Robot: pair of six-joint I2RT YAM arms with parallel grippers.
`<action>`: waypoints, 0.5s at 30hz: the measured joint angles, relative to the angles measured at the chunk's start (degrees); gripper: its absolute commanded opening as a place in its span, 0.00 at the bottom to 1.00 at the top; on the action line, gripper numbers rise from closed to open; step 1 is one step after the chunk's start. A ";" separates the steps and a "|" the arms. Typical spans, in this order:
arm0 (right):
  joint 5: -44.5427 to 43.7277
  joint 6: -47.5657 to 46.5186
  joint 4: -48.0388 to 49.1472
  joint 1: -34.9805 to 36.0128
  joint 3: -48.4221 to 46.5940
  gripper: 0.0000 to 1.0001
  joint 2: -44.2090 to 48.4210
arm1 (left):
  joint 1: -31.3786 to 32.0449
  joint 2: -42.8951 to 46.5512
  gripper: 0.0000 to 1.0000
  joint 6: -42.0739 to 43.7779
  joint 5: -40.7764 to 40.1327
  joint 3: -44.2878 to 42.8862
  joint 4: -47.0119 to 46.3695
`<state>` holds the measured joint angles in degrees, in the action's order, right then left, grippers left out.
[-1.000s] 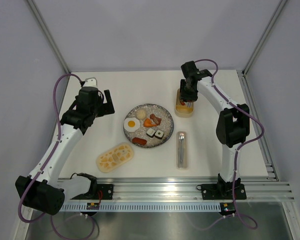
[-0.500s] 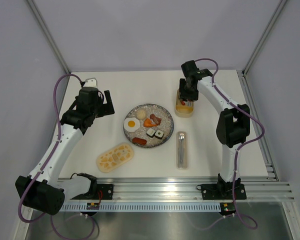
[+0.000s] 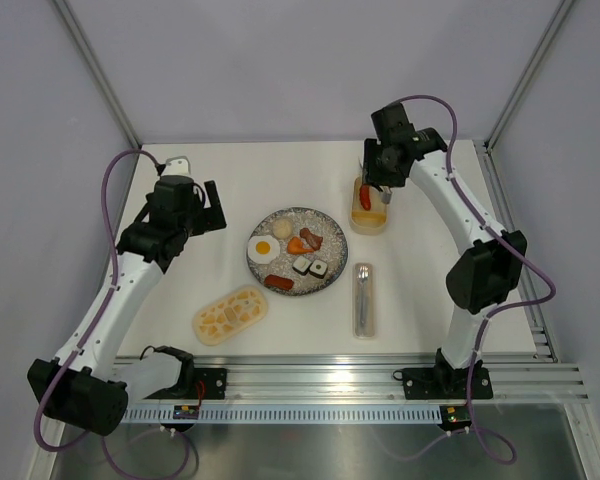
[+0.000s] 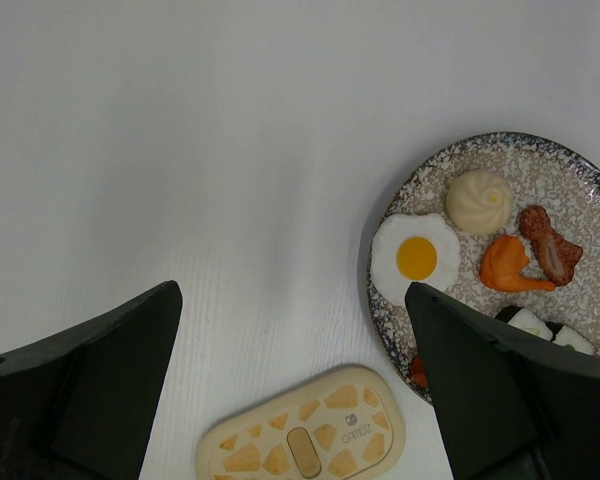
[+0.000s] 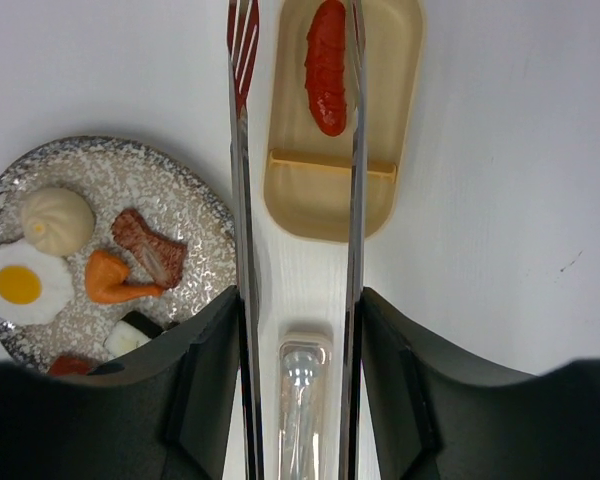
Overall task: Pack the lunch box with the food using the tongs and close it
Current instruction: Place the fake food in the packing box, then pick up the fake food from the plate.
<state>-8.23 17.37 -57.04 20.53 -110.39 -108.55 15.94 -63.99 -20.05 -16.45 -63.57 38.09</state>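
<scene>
**Lunch box** [image 5: 330,205], at the far right of the table [image 3: 230,180], is holding one red sausage [image 5: 327,65] in its far compartment. The tongs [image 5: 242,250] are hanging over it with arms well apart, pinching nothing, the sausage lying between their tips. The right gripper [image 5: 300,310] is clamping the tongs. To the left, the speckled plate [image 5: 130,175] is carrying the fried egg [image 4: 415,258] and other pieces. The left gripper [image 4: 290,300] is hovering wide open at far left, with the patterned lid [image 4: 300,440] lying nearer.

My tool [image 4: 291,292] gapes wide over the bench [image 4: 230,120] — patterned lid [image 4: 302,437] between its fingers, fried egg [image 4: 413,257] on the plate [image 4: 432,172] at right.
</scene>
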 measured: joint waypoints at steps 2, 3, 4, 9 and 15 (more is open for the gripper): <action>-0.50 -0.07 -0.39 1.33 0.00 0.55 1.88 | 0.00 0.87 0.99 -0.13 -0.28 -0.02 0.04; -0.83 -0.07 -0.63 2.27 0.07 0.55 2.71 | 0.00 1.38 0.99 -0.35 -0.33 -0.04 0.04; -1.18 -0.07 -0.96 3.43 0.11 0.55 3.61 | 0.00 1.77 0.99 -0.66 -0.35 -0.09 0.11; -1.20 0.28 -0.74 11.08 5.51 0.54 9.60 | 0.00 2.67 0.99 -2.43 -0.39 -1.33 1.84; -0.92 1.81 -1.33 18.40 13.42 0.54 13.97 | 0.00 4.22 0.99 -3.61 -0.79 -2.84 2.60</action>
<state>-9.15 19.18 -58.37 38.94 -96.97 -94.59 15.94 -59.77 -23.66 -17.23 -66.41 40.69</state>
